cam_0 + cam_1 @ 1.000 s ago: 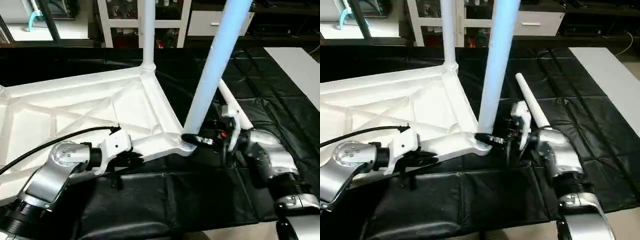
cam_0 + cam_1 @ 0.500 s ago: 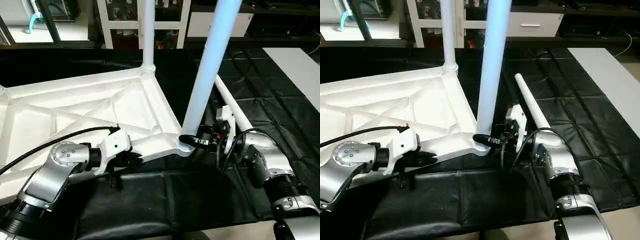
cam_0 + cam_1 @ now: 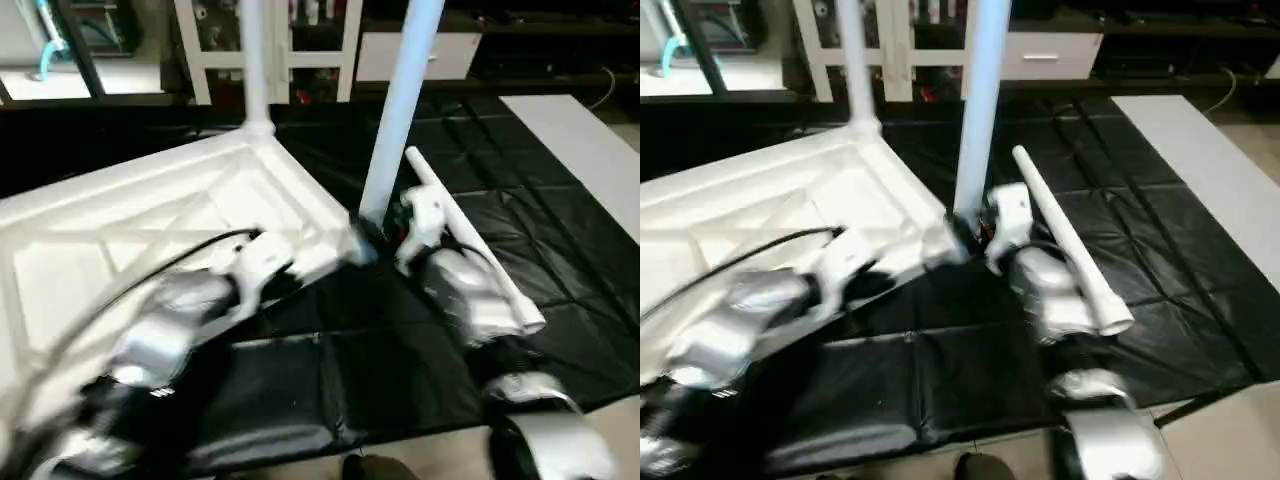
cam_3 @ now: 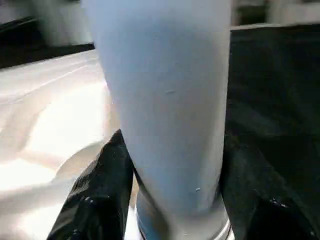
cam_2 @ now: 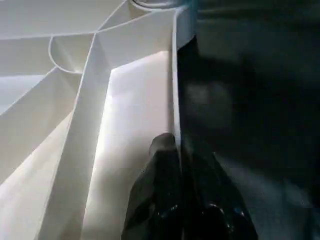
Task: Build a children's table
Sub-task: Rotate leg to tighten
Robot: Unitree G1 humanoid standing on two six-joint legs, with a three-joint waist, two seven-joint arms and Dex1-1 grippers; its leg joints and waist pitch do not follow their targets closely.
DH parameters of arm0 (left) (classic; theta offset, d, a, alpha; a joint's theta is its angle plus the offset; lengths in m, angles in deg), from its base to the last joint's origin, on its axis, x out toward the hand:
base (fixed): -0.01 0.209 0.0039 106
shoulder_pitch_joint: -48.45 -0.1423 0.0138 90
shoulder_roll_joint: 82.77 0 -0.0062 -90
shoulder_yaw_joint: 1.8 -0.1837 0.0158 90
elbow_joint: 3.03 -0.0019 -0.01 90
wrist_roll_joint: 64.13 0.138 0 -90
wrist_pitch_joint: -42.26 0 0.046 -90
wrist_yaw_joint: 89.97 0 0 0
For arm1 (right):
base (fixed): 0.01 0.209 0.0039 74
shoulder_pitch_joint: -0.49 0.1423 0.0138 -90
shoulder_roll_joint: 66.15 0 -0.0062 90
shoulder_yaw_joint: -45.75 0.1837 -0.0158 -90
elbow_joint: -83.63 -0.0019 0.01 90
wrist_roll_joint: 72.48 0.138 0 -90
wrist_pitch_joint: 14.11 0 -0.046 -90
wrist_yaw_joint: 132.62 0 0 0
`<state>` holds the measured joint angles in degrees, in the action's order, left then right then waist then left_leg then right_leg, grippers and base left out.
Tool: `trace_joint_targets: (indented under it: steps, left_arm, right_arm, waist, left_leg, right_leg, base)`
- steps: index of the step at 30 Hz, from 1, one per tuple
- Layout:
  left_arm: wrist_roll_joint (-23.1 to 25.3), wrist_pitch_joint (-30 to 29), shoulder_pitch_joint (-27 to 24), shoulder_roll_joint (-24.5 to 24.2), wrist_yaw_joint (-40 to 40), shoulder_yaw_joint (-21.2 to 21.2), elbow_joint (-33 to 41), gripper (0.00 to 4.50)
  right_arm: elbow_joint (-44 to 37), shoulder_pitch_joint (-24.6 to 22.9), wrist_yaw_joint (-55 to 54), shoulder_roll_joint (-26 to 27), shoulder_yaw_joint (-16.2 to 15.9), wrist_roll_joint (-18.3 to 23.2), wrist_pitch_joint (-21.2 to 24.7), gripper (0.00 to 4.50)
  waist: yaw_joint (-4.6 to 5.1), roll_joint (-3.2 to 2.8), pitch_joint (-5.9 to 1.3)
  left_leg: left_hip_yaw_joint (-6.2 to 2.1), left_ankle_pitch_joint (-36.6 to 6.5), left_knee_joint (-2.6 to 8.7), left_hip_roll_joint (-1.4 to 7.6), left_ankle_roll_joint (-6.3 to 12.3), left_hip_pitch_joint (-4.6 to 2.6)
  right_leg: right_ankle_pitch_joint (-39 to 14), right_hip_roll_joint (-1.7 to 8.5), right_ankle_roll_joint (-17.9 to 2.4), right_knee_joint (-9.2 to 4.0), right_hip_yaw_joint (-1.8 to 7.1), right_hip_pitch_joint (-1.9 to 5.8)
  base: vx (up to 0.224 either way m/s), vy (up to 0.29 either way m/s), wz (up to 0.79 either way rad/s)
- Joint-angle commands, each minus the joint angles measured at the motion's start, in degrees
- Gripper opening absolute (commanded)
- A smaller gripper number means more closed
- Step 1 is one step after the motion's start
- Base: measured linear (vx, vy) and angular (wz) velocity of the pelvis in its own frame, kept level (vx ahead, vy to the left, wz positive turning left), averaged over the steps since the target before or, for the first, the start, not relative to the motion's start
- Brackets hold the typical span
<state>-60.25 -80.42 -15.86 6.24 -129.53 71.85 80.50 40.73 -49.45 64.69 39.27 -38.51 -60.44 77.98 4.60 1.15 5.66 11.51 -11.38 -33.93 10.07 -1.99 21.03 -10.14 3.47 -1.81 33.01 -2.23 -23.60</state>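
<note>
The children's table top (image 3: 130,220) lies upside down on the black mat, ribbed underside up. One white leg (image 3: 253,60) stands in the far corner socket. A second leg (image 3: 400,110) stands in the near right corner socket, leaning slightly right. My right gripper (image 3: 365,240) is at that leg's base, and in the right wrist view its black fingers (image 4: 100,190) press the leg (image 4: 170,100) from both sides. My left gripper (image 5: 177,150) is shut on the top's near rim wall (image 5: 175,75). A loose leg (image 3: 470,240) lies on the mat behind my right arm.
A black mat (image 3: 400,380) covers a raised table under the work. A white glass-door cabinet (image 3: 188,50) stands behind the far leg. A pale panel (image 3: 580,130) lies at the mat's far right. The mat's front edge lies above light flooring (image 3: 1220,440).
The camera has shifted, so the whole scene sits differently. My right gripper has closed in around the near leg's base. My left gripper keeps its hold on the rim.
</note>
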Motion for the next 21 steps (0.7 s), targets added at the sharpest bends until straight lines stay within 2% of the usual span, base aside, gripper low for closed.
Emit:
trace_joint_targets:
  steps: [1, 4, 6, 7, 8, 10, 11, 12, 13, 14, 16, 17, 18, 19, 20, 21]
  left_arm:
    - [-0.4, -1.6, -0.1, 2.5, 0.4, -3.7, -0.9, 0.0]
    - [-0.2, -1.4, 1.0, 4.4, 0.5, -4.6, -1.3, 0.0]
    - [-0.3, -0.7, 1.1, 4.3, 0.3, -4.4, -1.2, 0.0]
    - [-0.4, 0.5, 0.9, 3.5, -0.2, -4.1, -1.2, 0.0]
    - [-0.4, 1.3, 0.7, 2.9, -0.7, -4.0, -1.1, 0.0]
    - [-0.8, 2.0, -0.2, 1.2, -2.4, -3.5, -0.4, 0.0]
    - [-1.3, 2.7, -1.3, -1.0, -4.7, -3.3, 0.6, 0.0]
    - [-1.4, 2.9, -1.5, -1.5, -5.2, -3.4, 0.9, 0.0]
    - [-1.7, 3.8, -2.6, -3.5, -7.5, -3.4, 2.0, 0.0]
    - [-2.0, 4.6, -3.3, -4.8, -9.0, -3.5, 2.7, 0.0]
    - [-2.9, 6.5, -5.3, -7.7, -12.2, -3.0, 4.2, 0.0]
    - [-3.9, 8.0, -6.7, -9.4, -14.1, -2.3, 5.1, 0.0]
    - [-4.3, 8.5, -7.2, -9.9, -14.8, -2.0, 5.4, 0.0]
    - [-4.9, 8.5, -7.8, -10.8, -15.9, -1.6, 6.0, 0.0]
    - [-5.4, 8.7, -8.2, -11.5, -16.7, -1.5, 6.3, 0.0]
    - [-6.1, 9.2, -8.9, -12.6, -17.9, -1.3, 6.9, 0.0]
  right_arm:
    - [6.9, -2.0, -7.3, 2.1, 3.4, 2.6, 4.2, 2.02]
    - [7.0, -1.6, -7.5, 4.5, 2.7, 2.0, 2.8, 2.02]
    - [6.7, -1.2, -4.4, 4.7, 2.2, 2.1, 2.1, 2.02]
    - [6.5, -0.9, -1.8, 4.1, 2.0, 2.1, 1.8, 2.02]
    - [6.4, -0.8, 0.4, 3.6, 1.9, 2.3, 1.9, 2.02]
    - [5.3, -0.8, 6.1, 1.5, 0.6, 2.0, 1.6, 2.02]
    - [2.9, -1.5, 14.9, -0.9, -1.0, 2.5, 0.2, 2.02]
    - [2.4, -1.7, 16.2, -1.4, -1.4, 2.5, 0.0, 2.02]
    - [0.5, -2.4, 21.4, -3.8, -3.0, 2.2, -0.8, 2.02]
    - [-0.6, -2.8, 24.0, -5.2, -3.4, 2.5, -0.7, 2.37]
    - [-3.5, -3.8, 31.3, -8.3, -2.9, 5.3, 1.9, 2.72]
    - [-5.1, -4.6, 36.9, -10.9, -3.6, 6.1, 2.9, 2.74]
    - [-5.5, -4.9, 38.9, -11.8, -4.1, 5.9, 2.9, 2.95]
    - [-6.0, -5.4, 41.8, -13.4, -5.0, 5.3, 2.7, 2.95]
    - [-6.4, -5.8, 44.1, -14.4, -5.4, 5.3, 2.8, 3.14]
    - [-6.7, -6.0, 46.9, -15.4, -5.4, 5.4, 3.1, 3.19]
  waist:
    - [0.44, -0.77, -2.07]
    - [0.42, -0.65, -2.06]
    - [0.44, -0.65, -2.09]
    - [0.5, -0.63, -2.17]
    - [0.5, -0.27, -2.35]
    - [0.28, -0.44, -2.5]
    - [0.05, -0.5, -2.64]
    - [-0.01, -0.37, -2.58]
    - [-0.22, -0.38, -2.81]
    - [-0.36, -0.49, -2.95]
    - [-0.56, -0.38, -2.95]
    - [-0.6, -0.47, -3.21]
    - [-0.69, -0.48, -3.35]
    - [-0.84, -0.48, -3.54]
    - [-1.09, -0.48, -3.84]
    - [-1.23, -0.64, -3.86]
  left_leg:
    - [-2.56, -25.5, 5.27, 3.1, -2.56, -1.46]
    - [-2.48, -28.1, 5.19, 2.78, -2.35, -1.78]
    - [-2.66, -28.7, 5.35, 2.88, -2.26, -1.6]
    - [-2.7, -28.9, 5.43, 2.92, -2.12, -1.45]
    - [-2.63, -27.6, 5.54, 3.0, -1.86, -1.15]
    - [-2.47, -25.0, 5.52, 3.15, -1.18, -0.81]
    - [-2.36, -24.0, 5.4, 3.14, -0.55, -0.75]
    - [-2.26, -23.3, 5.42, 3.27, -0.07, -0.65]
    - [-2.02, -20.3, 5.25, 3.33, 0.82, -0.37]
    - [-1.9, -18.6, 5.15, 3.37, 1.39, -0.37]
    - [-1.49, -15.1, 4.83, 3.35, 3.86, -0.38]
    - [-1.43, -12.4, 4.62, 3.36, 5.0, -0.17]
    - [-1.41, -11.0, 4.51, 3.4, 5.65, -0.25]
    - [-1.21, -7.6, 4.29, 3.44, 7.03, -0.44]
    - [-1.13, -3.7, 3.96, 3.34, 8.7, -0.42]
    - [-1.13, -2.0, 3.86, 3.31, 9.54, -0.33]
  right_leg:
    - [-29.1, 4.12, -7.3, -5.1, 2.17, 0.4]
    - [-30.1, 3.94, -5.9, -5.61, 2.11, -0.16]
    - [-29.8, 3.99, -5.5, -5.6, 2.03, -0.08]
    - [-28.8, 3.94, -5.7, -5.5, 1.98, 0.06]
    - [-26.9, 3.99, -6.2, -5.29, 2.08, 0.35]
    - [-23.3, 4.13, -7.6, -4.92, 2.31, 0.66]
    - [-21.6, 4.11, -8.4, -4.7, 2.33, 0.93]
    - [-20.8, 4.18, -9.0, -4.66, 2.43, 1.1]
    - [-17.4, 4.29, -10.3, -4.34, 2.59, 1.41]
    - [-15.3, 4.28, -11.0, -4.13, 2.64, 1.62]
    - [-11.8, 4.2, -13.1, -3.72, 2.76, 1.85]
    - [-9.4, 4.21, -13.9, -3.32, 2.73, 2.3]
    - [-7.7, 4.17, -14.4, -3.15, 2.65, 2.35]
    - [-3.8, 4.12, -15.7, -2.7, 2.6, 2.39]
    - [1.2, 3.99, -17.0, -1.93, 2.5, 2.65]
    - [3.1, 4.0, -17.5, -1.68, 2.47, 2.75]
  base:
    - [0.0, 0.0, 0.0]
    - [0.0, 0.0, 0.0]
    - [0.0, 0.0, 0.0]
    - [0.0, 0.0, 0.0]
    - [0.0, 0.0, 0.0]
    - [0.0, 0.0, 0.0]
    - [0.0, 0.0, 0.0]
    - [0.0, 0.0, 0.0]
    - [0.0, 0.0, 0.0]
    - [0.0, 0.0, 0.0]
    - [0.054, -0.024, 0.05]
    - [0.056, -0.028, 0.05]
    - [0.065, -0.027, 0.03]
    - [0.069, -0.021, 0.03]
    - [0.069, -0.021, 0.03]
    - [0.056, -0.015, 0.0]
